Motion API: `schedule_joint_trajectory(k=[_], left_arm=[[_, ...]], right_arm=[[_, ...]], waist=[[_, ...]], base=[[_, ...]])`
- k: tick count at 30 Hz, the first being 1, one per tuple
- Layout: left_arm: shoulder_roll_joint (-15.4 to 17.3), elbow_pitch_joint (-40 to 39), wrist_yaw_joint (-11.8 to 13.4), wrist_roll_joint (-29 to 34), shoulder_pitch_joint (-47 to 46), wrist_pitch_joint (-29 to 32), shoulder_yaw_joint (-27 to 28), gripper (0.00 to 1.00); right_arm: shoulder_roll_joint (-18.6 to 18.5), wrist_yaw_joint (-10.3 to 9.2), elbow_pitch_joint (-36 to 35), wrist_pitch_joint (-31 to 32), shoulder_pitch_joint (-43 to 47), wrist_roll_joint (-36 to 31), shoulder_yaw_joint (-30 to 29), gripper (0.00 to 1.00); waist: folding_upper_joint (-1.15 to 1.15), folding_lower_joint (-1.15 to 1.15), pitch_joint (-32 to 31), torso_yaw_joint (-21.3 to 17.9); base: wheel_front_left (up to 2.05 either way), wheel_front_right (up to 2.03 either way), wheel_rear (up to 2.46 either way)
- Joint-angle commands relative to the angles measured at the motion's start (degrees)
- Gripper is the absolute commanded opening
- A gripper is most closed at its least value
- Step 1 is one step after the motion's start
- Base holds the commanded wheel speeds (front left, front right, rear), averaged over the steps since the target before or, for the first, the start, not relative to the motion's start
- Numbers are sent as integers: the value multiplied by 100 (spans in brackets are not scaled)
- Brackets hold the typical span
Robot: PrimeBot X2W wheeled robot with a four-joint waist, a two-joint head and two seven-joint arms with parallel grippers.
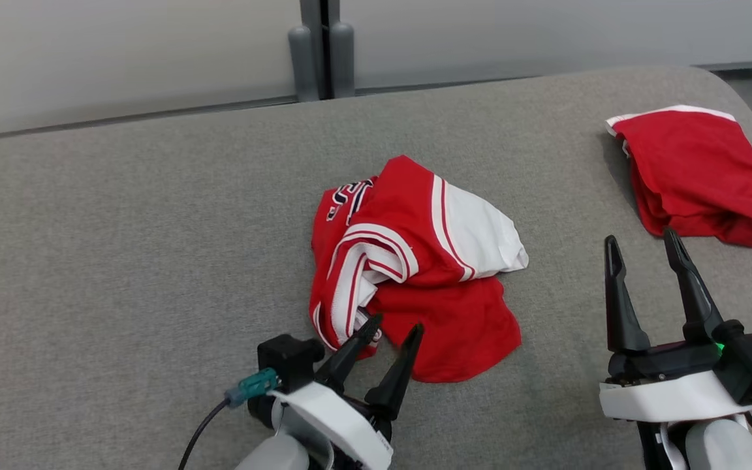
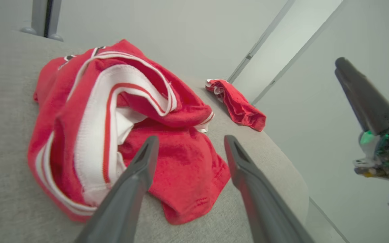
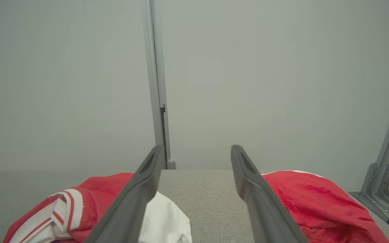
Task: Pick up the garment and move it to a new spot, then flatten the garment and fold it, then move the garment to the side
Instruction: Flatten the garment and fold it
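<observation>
Heads up, you're basically at square one here.

Closest to you, the left gripper (image 1: pixel 394 328) has its two long dark fingers (image 1: pixel 394 375) spread wide with nothing between them. The tips are parked right at the near hem of the crumpled red jersey-style garment with white striped trim (image 1: pixel 415 261). In the head view one tip sits over the white-and-red banding at the heap's 6 o'clock edge. The other sits over the plain red flap just beside it. I can't tell if either tip is actually touching cloth or just hovering above it. From the left wrist view, the heap sits at 10 to 12 o'clock ahead of those fingers.

Over at 3 o'clock from there, the right gripper (image 1: pixel 642 241) is also wide open and empty. It's well apart from the garment, above the bare grey fabric-covered table (image 1: pixel 121 261).

The garment itself is bunched up mid-table, layers rolled over each other, with a white panel poking out at its 3 o'clock side. So I'd say it's not picked up, not flattened, not folded and not moved aside. You've got the whole list left to do.

Further back at 1 o'clock there's a second plain red cloth bundle with a white edge (image 1: pixel 696 176) near the far right corner. It looks like a separate piece. Behind everything, a grey upright post (image 1: pixel 320 52) stands at 12.
</observation>
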Motion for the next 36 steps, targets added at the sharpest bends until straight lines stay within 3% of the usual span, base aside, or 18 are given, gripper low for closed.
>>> schedule_joint_trajectory(k=[1,6,15,16,18,28,36], left_arm=[[24,233,-33,-152,-379,92,-164,100],[29,735,-40,-623,-981,23,-197,100],[34,1123,126,-788,-1456,-108,96,100],[35,1050,121,-748,-1492,-113,178,56],[25,912,112,-654,-1491,-111,312,0],[40,314,14,-270,-1649,-115,581,0],[106,-29,-46,-962,-2552,781,642,0]], right_arm=[[-8,-13,-41,-6,-117,4,7,100],[11,-13,-71,-7,-233,24,31,100],[23,-13,-56,-6,-256,3,-54,100],[24,-13,-51,-6,-253,7,-55,100],[23,-13,-39,-6,-246,47,-48,100],[25,-13,47,-6,-173,179,6,100],[24,-13,132,-6,-178,278,146,100]], waist=[[0,0,414,-362],[0,0,682,-542],[0,0,808,-620],[0,0,808,-620],[0,0,804,-623],[0,0,744,-512],[0,0,470,-575]], base=[[0,0,0],[0,0,0],[0,0,0],[0,0,0],[0,0,0],[0,0,0],[0,0,0]])
